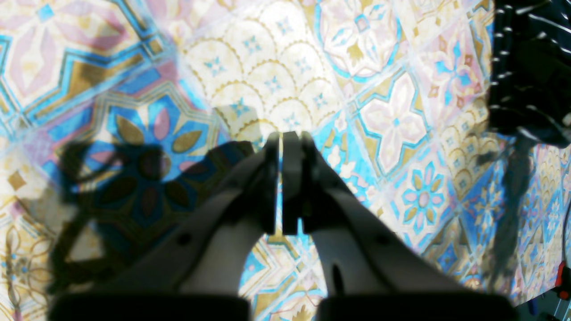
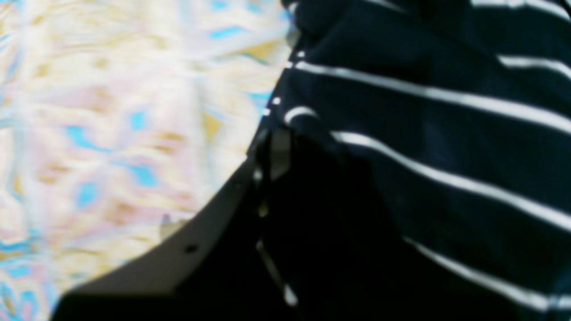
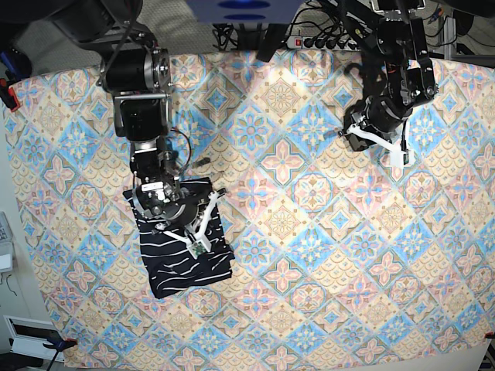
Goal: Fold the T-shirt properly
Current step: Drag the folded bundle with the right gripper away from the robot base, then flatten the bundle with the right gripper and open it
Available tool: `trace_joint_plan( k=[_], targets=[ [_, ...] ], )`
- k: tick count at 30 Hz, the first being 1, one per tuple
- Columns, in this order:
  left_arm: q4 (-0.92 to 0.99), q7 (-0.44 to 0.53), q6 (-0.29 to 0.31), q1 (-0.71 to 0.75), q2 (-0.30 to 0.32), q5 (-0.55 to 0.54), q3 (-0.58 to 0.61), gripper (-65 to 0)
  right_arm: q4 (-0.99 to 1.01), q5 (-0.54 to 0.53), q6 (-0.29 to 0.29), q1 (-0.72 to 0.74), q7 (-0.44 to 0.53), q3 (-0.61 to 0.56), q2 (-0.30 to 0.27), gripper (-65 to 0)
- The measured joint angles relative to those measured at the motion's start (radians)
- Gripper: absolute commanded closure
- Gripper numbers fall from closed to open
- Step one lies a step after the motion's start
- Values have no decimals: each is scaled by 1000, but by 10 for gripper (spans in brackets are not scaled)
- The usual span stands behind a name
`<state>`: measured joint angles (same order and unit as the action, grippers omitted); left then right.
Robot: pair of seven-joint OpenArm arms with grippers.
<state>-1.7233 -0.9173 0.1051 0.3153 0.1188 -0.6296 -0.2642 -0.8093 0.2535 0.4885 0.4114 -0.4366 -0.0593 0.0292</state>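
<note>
Right pincer (image 3: pixel 199 246) down on the T-shirt (image 3: pixel 174 267), clenched, with dark striped cloth lying right against the fingers in the right wrist view. Probably gripping or pressing a fold there, so as to keep the layers from sliding; whether cloth really sits between the fingers, cannot tell, because the close view is too blurred and dark.

Left pincer (image 1: pixel 282 147) parked well apart, at about 2 o'clock of the base view, above the bare tablecloth (image 3: pixel 309 232). Clenched too, fingers together with only a thin slit between, nothing held. Likely kept away on purpose, to leave room for the other arm and not to throw extra shadow on the work.

T-shirt found at about 8 o'clock of the base view, near the left edge of the counter. Already brought to a compact, almost rectangular packet, slightly turned, no sleeves sticking out. Dark navy, nearly black, with thin white stripes; in the right wrist view (image 2: pixel 424 133) stripes curved and broken at one edge, a sign of soft cloth doubled over itself. Edges of the packet not perfectly straight, lower corner a little uneven. Seen also as a dark striped patch at 2 o'clock of the left wrist view (image 1: pixel 531 67).

Judging from this shape, folding close to finished.
</note>
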Motion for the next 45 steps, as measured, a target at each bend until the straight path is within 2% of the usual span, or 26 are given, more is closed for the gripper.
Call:
trace_joint_plan(
  k=[3,7,9,12,14,19,24,32,45],
  targets=[
    [0,0,0,0,0,0,0,0,37,0,0,21,34,18,-34,-6],
    [0,0,0,0,-1,0,0,0,52,2,0,35,29,18,-51,-4],
    [0,0,0,-1,-3,0,0,0,-3,5,0,21,0,13,-51,-4],
    [0,0,0,-2,-6,0,0,0,-153,0,8,-26,-39,10,-43,-4],
    [0,1,1,-2,-5,0,0,0,-245,7,44,-60,-83,-15,-32,-4],
    [0,1,0,-2,-5,0,1,0,-298,0,60,-50,-100,-125,5,-4],
    [0,0,1,0,-3,-1,1,0,-213,1,56,36,-82,-171,-3,-4],
    [0,1,0,1,-4,0,2,0,53,1,57,174,52,-235,-6,-6],
    [0,1,0,0,-6,0,2,0,351,5,58,260,243,-237,-80,-7]
  ],
)
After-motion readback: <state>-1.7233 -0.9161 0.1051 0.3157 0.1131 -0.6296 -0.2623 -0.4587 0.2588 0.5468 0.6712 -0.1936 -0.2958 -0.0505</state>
